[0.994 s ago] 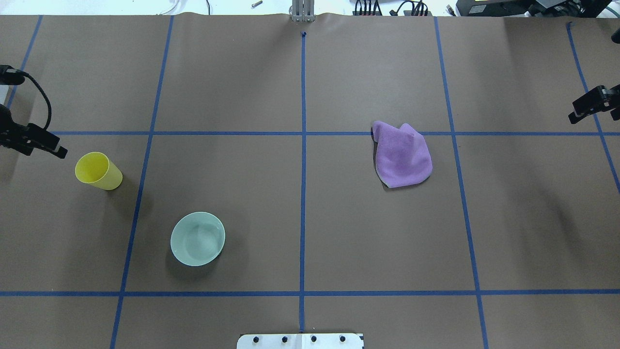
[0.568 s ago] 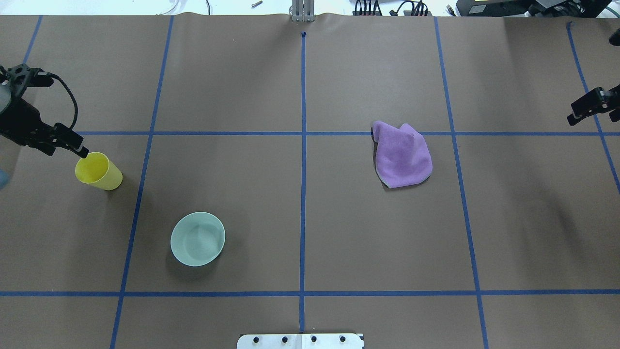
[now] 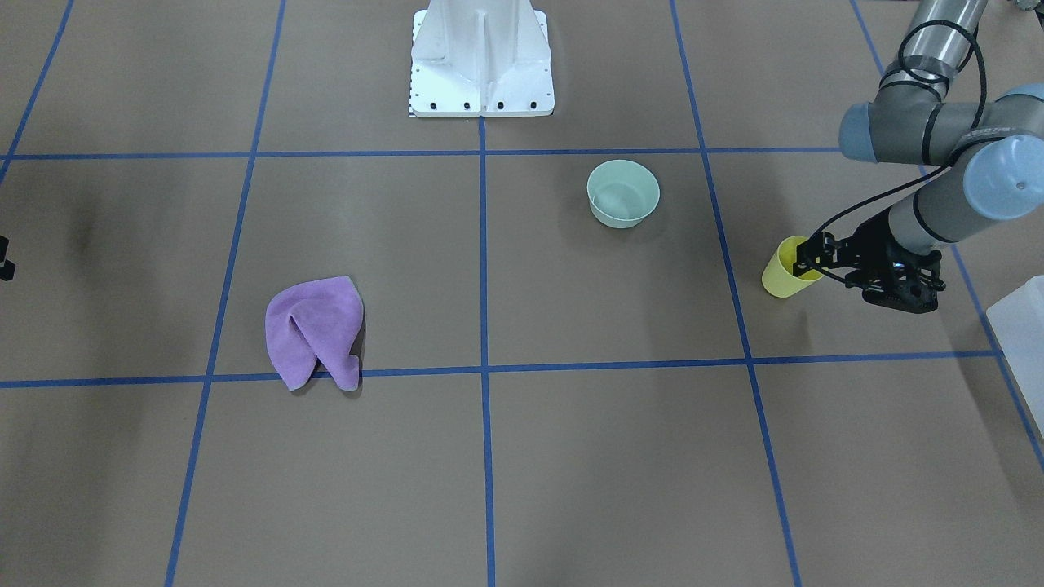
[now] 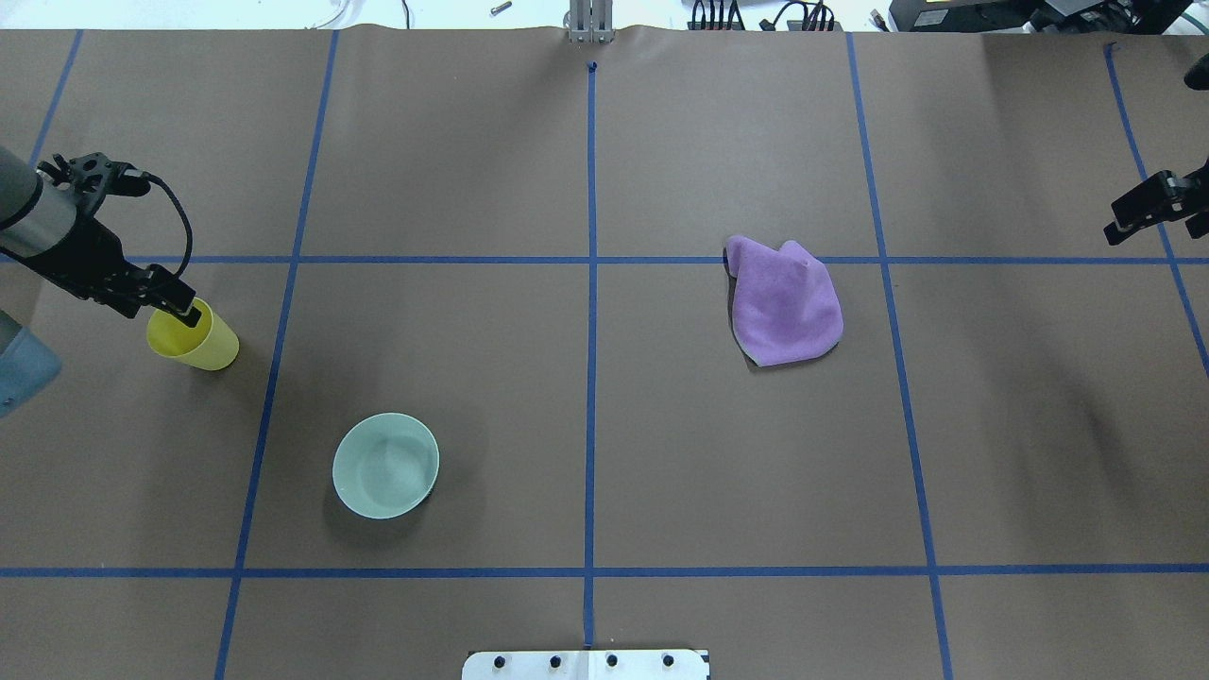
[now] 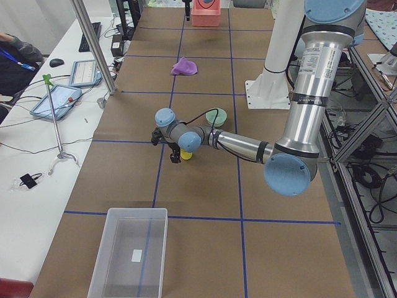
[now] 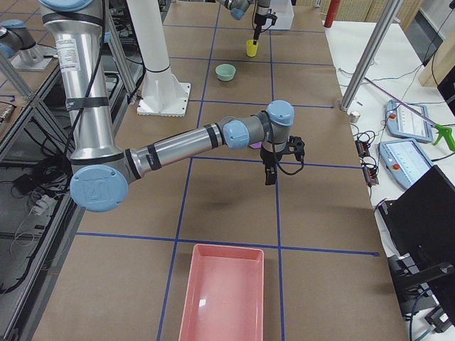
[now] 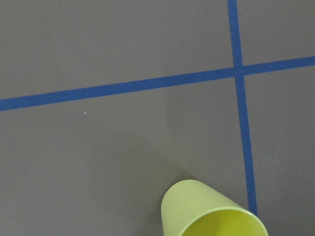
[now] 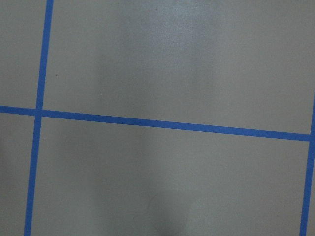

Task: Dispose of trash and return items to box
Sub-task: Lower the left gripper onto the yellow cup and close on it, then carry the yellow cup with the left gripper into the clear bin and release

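Observation:
A yellow cup (image 4: 198, 345) stands upright at the table's left; it also shows in the front view (image 3: 781, 277) and the left wrist view (image 7: 209, 211). My left gripper (image 4: 185, 312) hovers at the cup's rim, one fingertip over its mouth, and looks open (image 3: 807, 255). A mint bowl (image 4: 385, 465) stands nearer the robot base. A crumpled purple cloth (image 4: 784, 302) lies right of centre. My right gripper (image 4: 1126, 219) hangs at the far right edge, apart from the cloth, empty, and looks open.
A clear plastic bin (image 5: 127, 254) stands on the table's left end, its corner showing in the front view (image 3: 1019, 326). A pink bin (image 6: 220, 298) stands at the right end. The robot base (image 3: 481, 57) is at the near middle. Blue tape lines grid the brown tabletop.
My left gripper has moved right from the table's edge to the yellow cup, its tip now over the cup's mouth. The right gripper has barely shifted.

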You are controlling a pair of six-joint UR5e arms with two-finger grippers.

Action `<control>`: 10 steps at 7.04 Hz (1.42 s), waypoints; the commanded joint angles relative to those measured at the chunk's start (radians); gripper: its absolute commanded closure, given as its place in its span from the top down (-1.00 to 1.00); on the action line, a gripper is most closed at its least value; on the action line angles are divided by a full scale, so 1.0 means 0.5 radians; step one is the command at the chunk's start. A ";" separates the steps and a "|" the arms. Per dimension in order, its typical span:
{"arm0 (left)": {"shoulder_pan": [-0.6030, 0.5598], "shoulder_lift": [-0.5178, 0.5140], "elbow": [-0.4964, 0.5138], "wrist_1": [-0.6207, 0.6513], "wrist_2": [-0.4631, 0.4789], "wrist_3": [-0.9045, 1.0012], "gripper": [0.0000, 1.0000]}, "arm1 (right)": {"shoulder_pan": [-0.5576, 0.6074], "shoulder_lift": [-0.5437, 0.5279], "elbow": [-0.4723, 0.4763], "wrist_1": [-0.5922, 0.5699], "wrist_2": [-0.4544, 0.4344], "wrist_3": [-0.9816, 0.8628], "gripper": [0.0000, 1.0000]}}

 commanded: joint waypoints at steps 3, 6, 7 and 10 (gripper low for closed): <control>-0.005 0.037 -0.119 0.002 -0.010 0.011 -1.00 | 0.000 0.000 0.001 0.000 0.000 -0.001 1.00; -0.378 0.150 -0.276 0.005 -0.267 0.142 -1.00 | 0.000 0.000 0.001 0.000 0.000 -0.001 1.00; -0.586 0.205 -0.268 0.005 -0.280 0.261 -1.00 | 0.000 0.000 0.001 0.000 0.000 -0.001 1.00; -1.127 0.188 0.080 0.238 -0.177 1.114 -1.00 | 0.000 0.000 -0.002 0.000 0.000 -0.001 1.00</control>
